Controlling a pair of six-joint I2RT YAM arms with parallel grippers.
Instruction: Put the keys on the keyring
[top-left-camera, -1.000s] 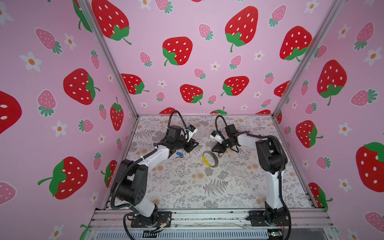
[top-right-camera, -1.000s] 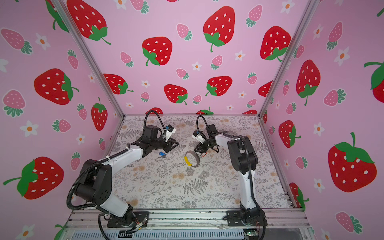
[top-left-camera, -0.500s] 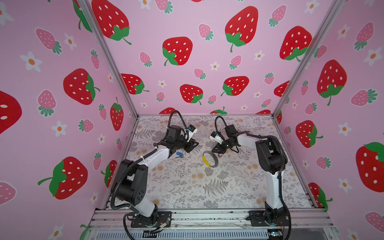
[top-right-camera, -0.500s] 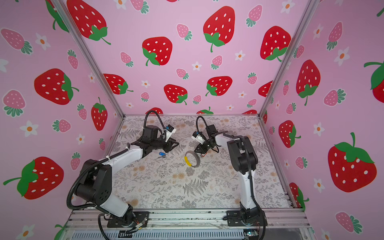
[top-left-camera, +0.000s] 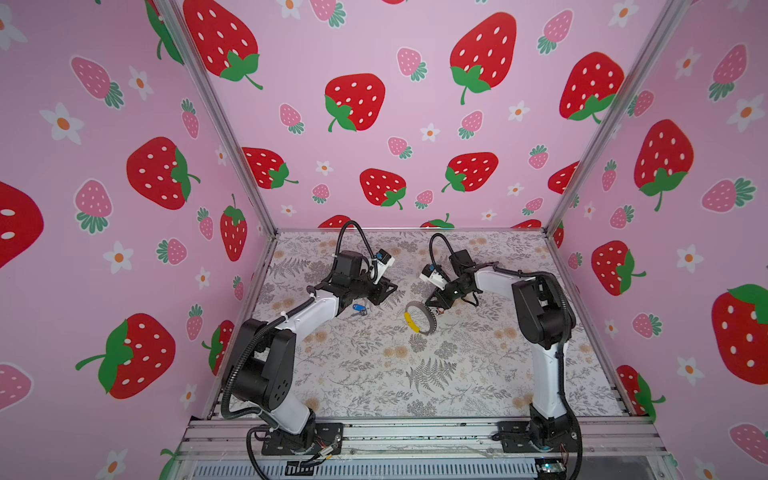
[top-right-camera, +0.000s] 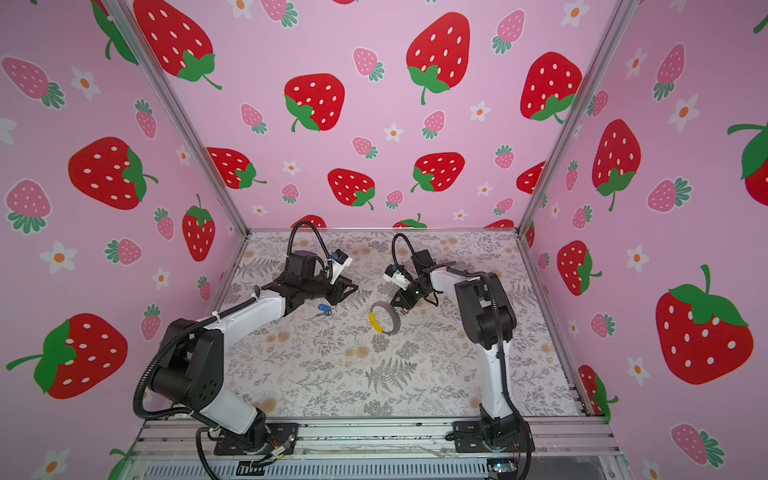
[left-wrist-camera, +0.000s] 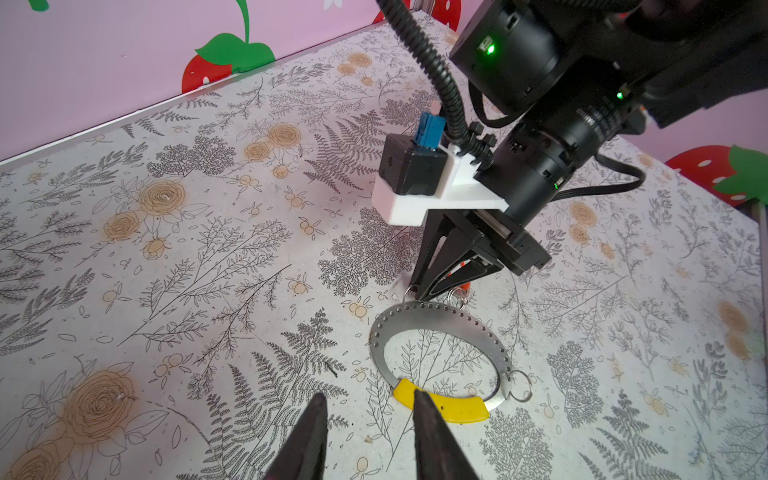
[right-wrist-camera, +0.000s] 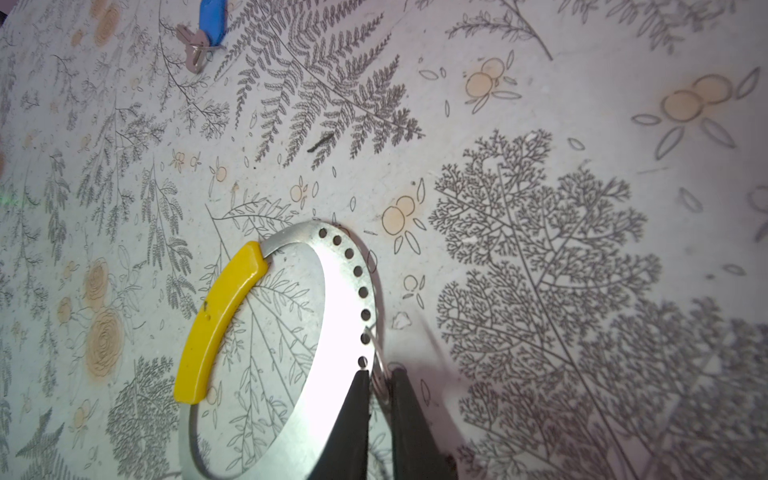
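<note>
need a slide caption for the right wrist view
Right gripper fingers straddle a small wire ring at the keyring perforated edge; blue-tagged key lies apart.

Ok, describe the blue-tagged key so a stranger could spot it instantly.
Find the floral tabletop, then the left arm's forearm. Right beside it lies a small key; only it carries a blue tag, unlike the grey hoop with its yellow segment.

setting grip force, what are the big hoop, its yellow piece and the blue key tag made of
The keyring looks like thin sheet metal, brushed grey: it glares under the light and carries punched holes. Its yellow segment looks like moulded plastic: opaque, soft sheen, rounded edges. The blue tag is probably plastic too, though only part of it shows.
</note>
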